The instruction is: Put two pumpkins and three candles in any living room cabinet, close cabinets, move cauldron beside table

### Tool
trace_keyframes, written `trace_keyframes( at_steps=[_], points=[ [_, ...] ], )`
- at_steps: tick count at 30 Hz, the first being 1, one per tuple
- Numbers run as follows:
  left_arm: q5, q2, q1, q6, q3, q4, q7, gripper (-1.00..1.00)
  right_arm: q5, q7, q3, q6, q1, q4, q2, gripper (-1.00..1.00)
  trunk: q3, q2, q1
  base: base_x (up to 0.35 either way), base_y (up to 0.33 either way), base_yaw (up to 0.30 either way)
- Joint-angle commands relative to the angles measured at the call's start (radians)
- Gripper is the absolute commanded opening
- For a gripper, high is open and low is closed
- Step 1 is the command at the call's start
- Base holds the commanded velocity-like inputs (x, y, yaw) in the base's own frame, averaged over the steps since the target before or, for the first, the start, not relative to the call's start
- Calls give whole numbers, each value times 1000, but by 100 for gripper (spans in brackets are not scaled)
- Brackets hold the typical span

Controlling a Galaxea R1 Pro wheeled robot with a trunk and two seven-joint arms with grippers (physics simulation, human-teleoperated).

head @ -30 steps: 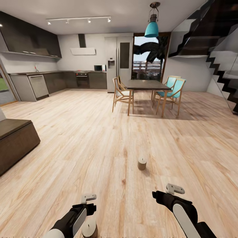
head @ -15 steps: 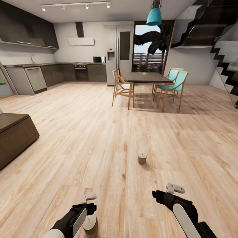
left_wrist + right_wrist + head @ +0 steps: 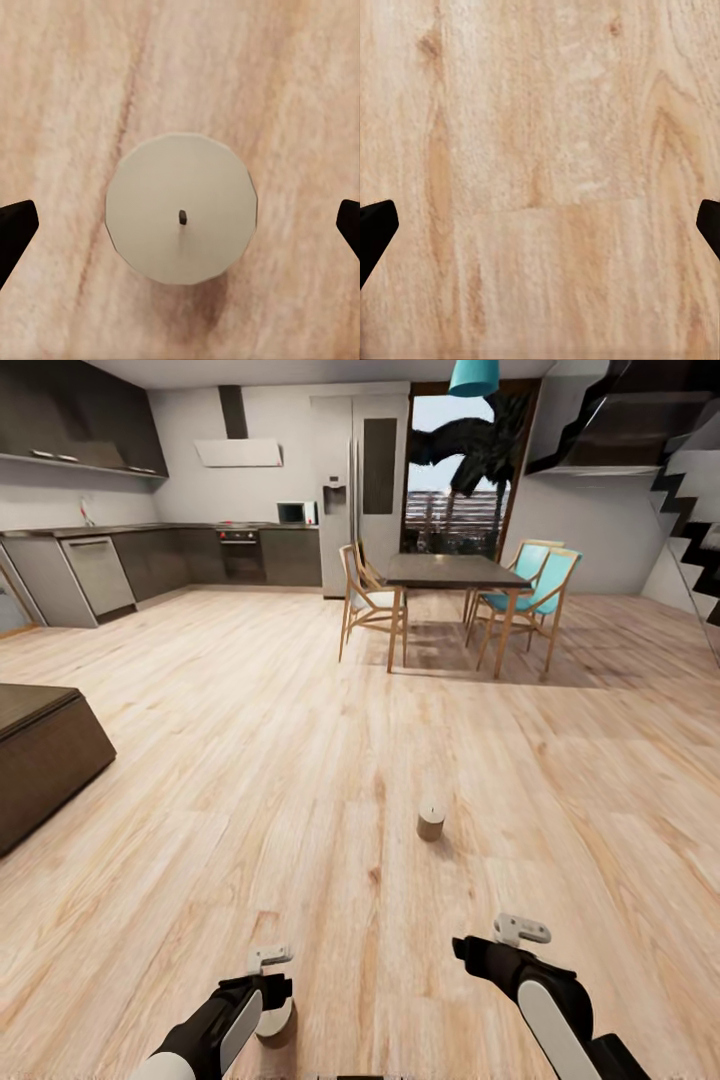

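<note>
Two candles stand on the light wood floor. One candle (image 3: 431,821) is ahead of me, slightly right of centre. The other candle (image 3: 278,1022) stands just under my left gripper (image 3: 268,988). In the left wrist view this pale candle (image 3: 181,208) with its dark wick sits centred between the black fingertips (image 3: 15,229), which are wide apart and not touching it; the left gripper (image 3: 180,225) is open. My right gripper (image 3: 482,952) hangs open over bare floor (image 3: 540,187). A low dark-brown cabinet end (image 3: 45,760) shows at the left. The pumpkins and the cauldron are out of view.
A dining table (image 3: 445,572) with wooden chairs (image 3: 368,610) stands ahead in the distance. Grey kitchen units (image 3: 150,560) and a fridge (image 3: 350,490) line the back wall. Stairs (image 3: 690,510) rise at the right. Open floor lies between me and the table.
The whole view has shifted upward as the camera moved, so the near candle now shows less fully under the left gripper. Both arms keep their pose in the picture.
</note>
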Motion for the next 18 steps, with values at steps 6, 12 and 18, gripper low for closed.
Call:
trace_keyframes(
  at_steps=[6,12,18],
  points=[
    [10,1,0,4,-8,-7,9,100,-9,73,6,-5,2,-2,-4,100,-13,-1,1,0,0,0],
    [10,1,0,-3,-8,-10,9,100,-6,259,-9,0,3,-3,-11,100,-13,-1,1,0,0,0],
    [9,1,0,-15,-10,-11,9,100,-7,302,-13,3,3,-3,-13,100,-13,-1,1,0,0,0]
  ],
)
